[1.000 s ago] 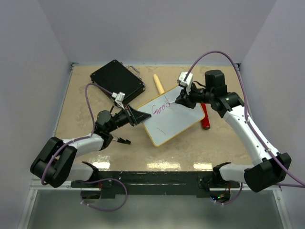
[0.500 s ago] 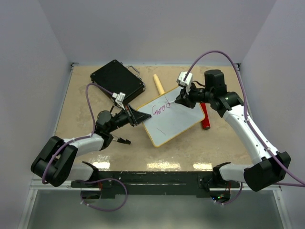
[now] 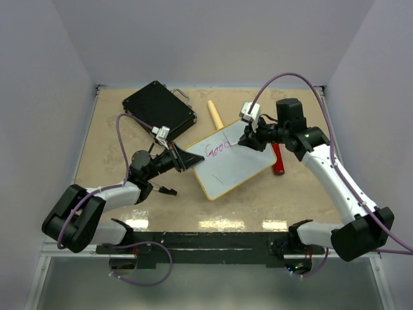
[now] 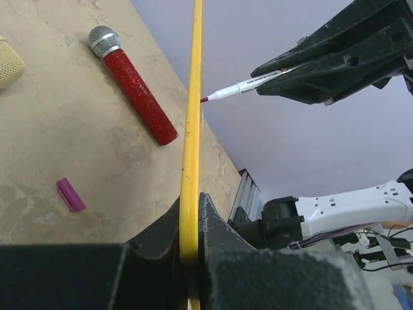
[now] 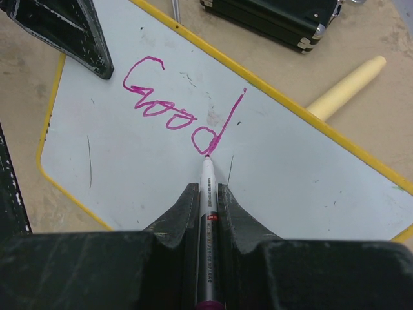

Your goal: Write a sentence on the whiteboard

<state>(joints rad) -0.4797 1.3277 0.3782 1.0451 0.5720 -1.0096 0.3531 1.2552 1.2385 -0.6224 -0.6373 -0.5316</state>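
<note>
We see the whiteboard [image 3: 233,161] mid-table, set at an angle, its left corner pinched tight in the left gripper [image 3: 184,158]. The right gripper [image 5: 206,188] is clamped on a marker [image 5: 208,174], tip at the foot of the "d" in the sentence [image 5: 174,116], which reads only "Good". A black case [image 3: 158,108] sits just behind the left gripper and a cream handle [image 3: 215,114] lies by the board's far edge. There's bare table [image 3: 258,200] along its near edge. Only the left wrist view shows the red microphone [image 4: 139,97] whole, and a magenta cap [image 4: 70,195] beyond the yellow rim.

l hand [image 3: 185,158] & r hand [image 3: 244,138] clamped shut, pointing at ea. other.
</note>
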